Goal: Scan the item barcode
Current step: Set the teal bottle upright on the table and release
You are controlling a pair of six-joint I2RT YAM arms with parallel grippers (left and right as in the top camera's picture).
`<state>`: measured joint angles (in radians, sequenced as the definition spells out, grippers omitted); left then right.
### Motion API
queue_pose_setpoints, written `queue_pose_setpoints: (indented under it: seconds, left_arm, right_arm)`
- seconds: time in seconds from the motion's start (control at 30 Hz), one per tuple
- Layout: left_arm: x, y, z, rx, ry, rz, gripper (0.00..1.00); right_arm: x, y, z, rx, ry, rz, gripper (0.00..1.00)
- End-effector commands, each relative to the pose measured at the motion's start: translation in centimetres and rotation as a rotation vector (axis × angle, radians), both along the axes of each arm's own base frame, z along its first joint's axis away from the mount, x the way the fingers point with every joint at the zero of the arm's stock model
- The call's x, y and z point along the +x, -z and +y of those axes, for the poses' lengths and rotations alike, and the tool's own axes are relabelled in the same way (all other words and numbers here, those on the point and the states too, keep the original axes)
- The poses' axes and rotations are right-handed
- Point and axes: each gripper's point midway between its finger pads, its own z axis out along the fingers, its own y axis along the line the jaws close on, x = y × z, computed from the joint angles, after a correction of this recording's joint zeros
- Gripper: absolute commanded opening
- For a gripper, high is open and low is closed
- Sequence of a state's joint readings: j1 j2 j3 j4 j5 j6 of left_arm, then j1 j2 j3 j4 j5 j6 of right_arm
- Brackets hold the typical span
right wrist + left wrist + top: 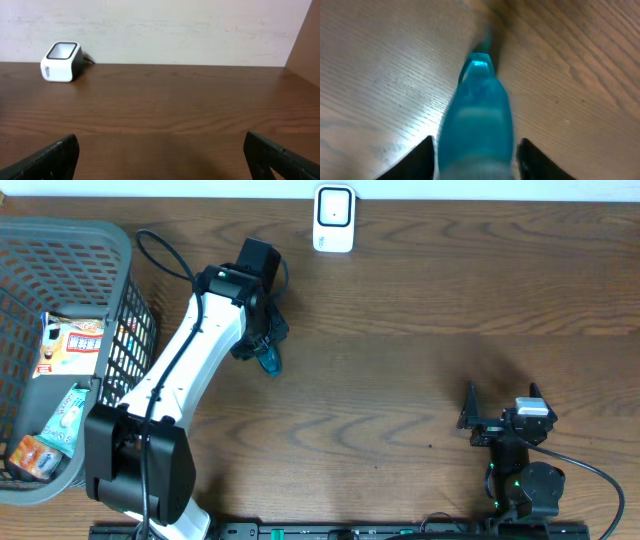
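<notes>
1. Between the left gripper's fingers, left of centre: one blue item [270, 361], its narrow end pointing away from the left wrist camera.
2. Left gripper [476, 165]: your fingers flank the blue item on both sides; pinching or just clear, you cannot tell.
3. Right gripper [161, 155]: spread wide, near right, well apart from the item.
4. White scanner [333, 218]: far edge, centre.
5. Grey basket [60, 240]: left side, packets inside.
</notes>
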<state>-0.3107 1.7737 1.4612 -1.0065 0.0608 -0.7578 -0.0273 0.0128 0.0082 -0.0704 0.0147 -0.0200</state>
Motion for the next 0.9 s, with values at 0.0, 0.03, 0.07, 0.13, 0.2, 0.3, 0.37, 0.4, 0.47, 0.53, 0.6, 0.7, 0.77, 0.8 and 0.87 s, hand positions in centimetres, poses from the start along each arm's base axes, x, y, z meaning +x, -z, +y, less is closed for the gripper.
queue_pose_setpoints:
  seconds: [0.0,0.03,0.07,0.13,0.2,0.3,0.37,0.4,0.47,0.53,0.6,0.7,0.77,0.8,0.87]
  left_arm:
    - [0.3,-0.3,0.1,0.012,-0.006,-0.012,0.6]
    - [0.3,-0.3,0.1,0.012,-0.006,-0.012,0.66]
    - [0.3,-0.3,0.1,0.012,-0.006,-0.012,0.74]
    - [0.4,-0.3,0.0,0.011,-0.007,-0.016,0.89]
    - [0.6,-0.3,0.0,0.009,-0.007,-0.021,1.0]
    - [0.4,-0.3,0.1,0.015,0.011,-0.016,0.98]
    - [0.4,-0.4,0.0,0.016,0.032,-0.02,0.98]
    - [0.5,-0.6,0.0,0.015,0.046,-0.028,0.98]
    - [0.7,-1.7,-0.3,0.002,0.092,-0.056,0.98]
    - [1.1,-3.6,-0.2,0.0,0.119,-0.092,0.98]
    - [1.6,-6.6,0.0,-0.001,0.163,-0.152,0.98]
    - [2.1,-12.6,0.6,0.004,0.236,-0.287,0.98]
    - [2.4,-17.0,1.9,0.025,0.226,-0.396,0.98]
    - [2.4,-19.4,3.0,0.044,0.197,-0.46,0.98]
    - [2.2,-23.2,5.2,0.081,0.135,-0.562,0.98]
  right_arm:
    - [0.0,0.1,0.5,-0.014,-0.021,0.0,0.99]
    - [0.0,0.1,0.5,-0.014,-0.021,0.0,0.99]
    - [0.0,0.1,0.5,-0.014,-0.021,0.0,0.99]
    - [0.0,0.1,0.5,-0.014,-0.021,0.0,0.99]
    - [0.0,0.1,0.5,-0.014,-0.021,0.0,0.99]
    - [0.0,0.1,0.5,-0.014,-0.021,0.0,0.99]
    - [0.0,0.1,0.5,-0.014,-0.021,0.0,0.99]
    - [0.0,0.1,0.5,-0.014,-0.021,0.0,0.99]
    - [0.0,0.1,0.5,-0.014,-0.021,0.0,0.99]
    - [0.0,0.1,0.5,-0.014,-0.021,0.0,0.99]
    - [0.0,0.1,0.5,-0.014,-0.021,0.0,0.99]
    - [0.0,0.1,0.5,-0.014,-0.021,0.0,0.99]
    - [0.0,0.1,0.5,-0.014,-0.021,0.0,0.99]
    - [0.0,0.1,0.5,-0.014,-0.021,0.0,0.99]
    - [0.0,0.1,0.5,-0.014,-0.021,0.0,0.99]
